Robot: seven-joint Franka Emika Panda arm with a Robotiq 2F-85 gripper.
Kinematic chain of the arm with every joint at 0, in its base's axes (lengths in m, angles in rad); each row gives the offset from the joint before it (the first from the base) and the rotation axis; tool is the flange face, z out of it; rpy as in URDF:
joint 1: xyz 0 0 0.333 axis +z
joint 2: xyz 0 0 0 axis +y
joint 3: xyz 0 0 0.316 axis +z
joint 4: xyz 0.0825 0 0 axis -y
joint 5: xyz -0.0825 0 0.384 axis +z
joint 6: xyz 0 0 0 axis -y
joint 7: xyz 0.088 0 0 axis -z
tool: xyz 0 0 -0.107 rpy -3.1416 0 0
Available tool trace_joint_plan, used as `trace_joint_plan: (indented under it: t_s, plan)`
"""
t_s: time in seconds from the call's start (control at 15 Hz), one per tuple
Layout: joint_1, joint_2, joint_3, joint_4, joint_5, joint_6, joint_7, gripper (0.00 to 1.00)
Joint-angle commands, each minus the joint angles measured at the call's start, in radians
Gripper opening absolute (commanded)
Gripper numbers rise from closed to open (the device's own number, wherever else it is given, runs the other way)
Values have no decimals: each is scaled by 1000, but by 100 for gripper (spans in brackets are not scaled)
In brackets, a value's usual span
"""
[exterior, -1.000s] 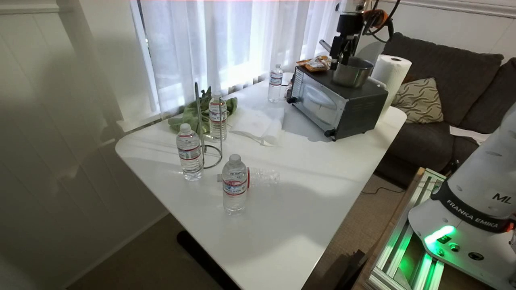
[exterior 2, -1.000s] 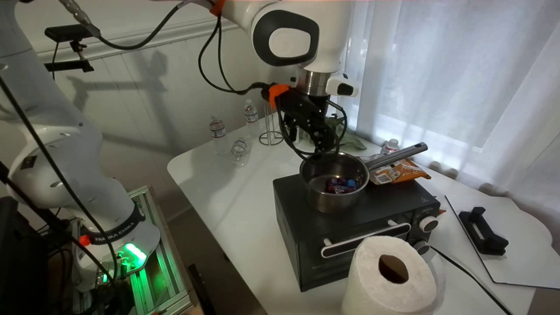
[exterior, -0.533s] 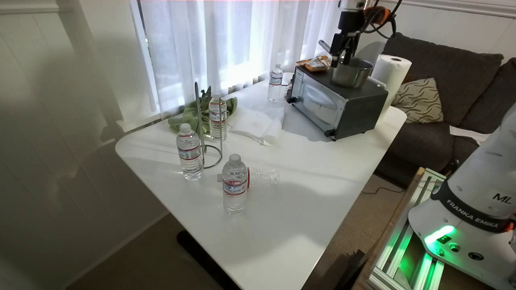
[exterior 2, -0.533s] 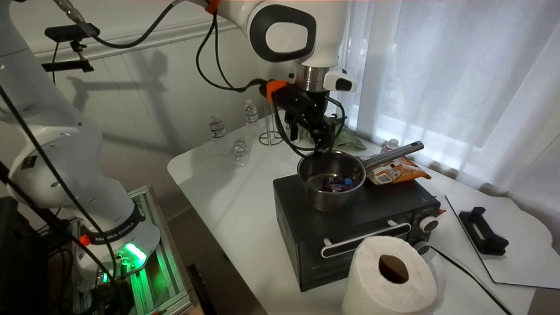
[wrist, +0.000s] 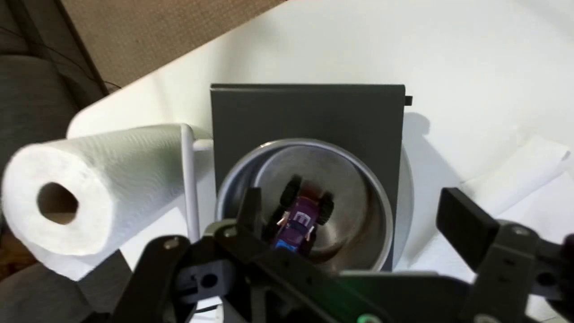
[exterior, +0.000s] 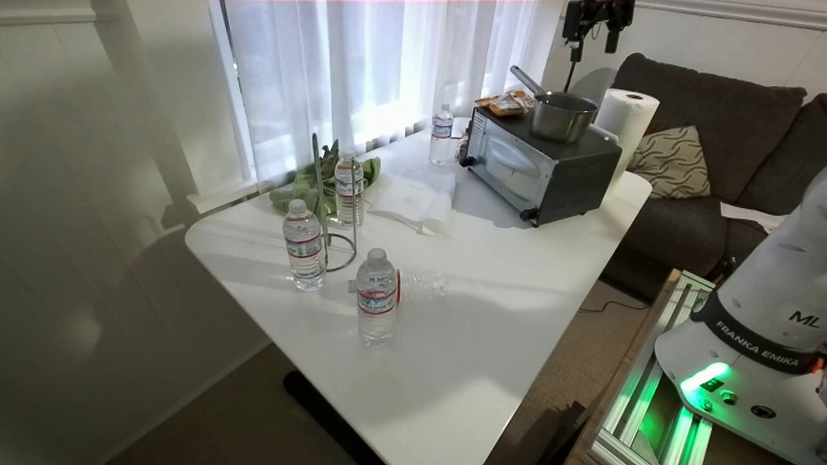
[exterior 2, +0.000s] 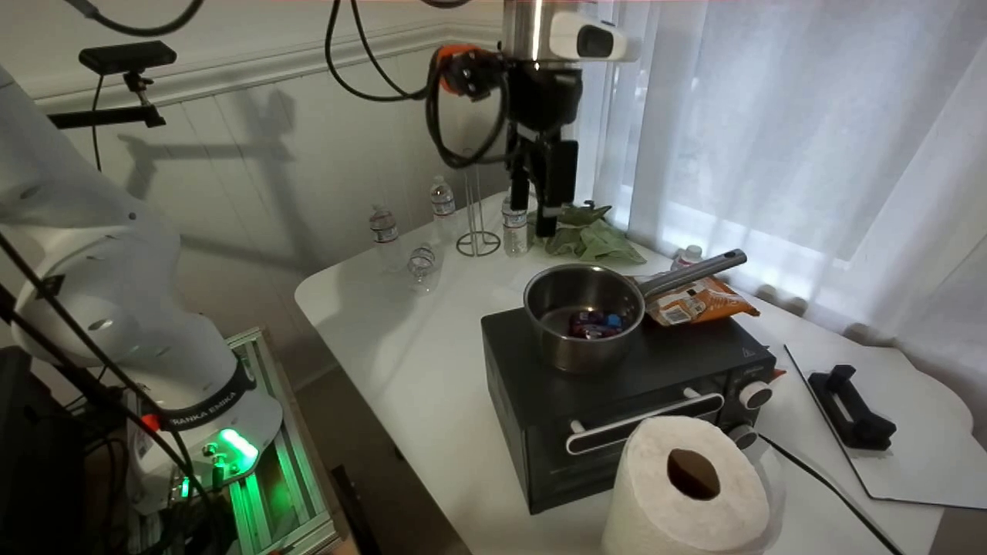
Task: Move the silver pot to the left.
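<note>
Well, I'm facing a counter (exterior: 491, 271) bearing a toaster oven (exterior: 543, 168); on top, the silver pot (exterior 2: 582, 354) is sitting. Higher, clear of it, the hand (wrist: 352, 211) is hanging, its 2 fingers standing wide apart. A purple toy truck (wrist: 301, 220) is lying inside the pot.

Black two-fingered gripper (exterior 2: 533, 220), raised clear of the round silver metal pot (exterior 2: 580, 351), higher than before, apparently rotated as well
</note>
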Motion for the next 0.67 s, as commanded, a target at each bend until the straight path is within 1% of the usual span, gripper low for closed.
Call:
trace_joint_plan:
  t_s: [0.0, 0.13, 0.2, 0.27, 0.33, 0.6]
  plan:
    - [-15, -92, 2, 19, -60, -105, 68, 100]
    - [-23, -121, -9, 47, -55, -134, 52, 100]
    - [-25, -131, -20, 67, -32, -149, 27, 100]
    - [-24, -146, -31, 76, -13, -135, -1, 100]
    - [-19, -113, -18, 57, -36, -116, 35, 100]
    - [-22, -140, -30, 73, -33, -118, 16, 100]
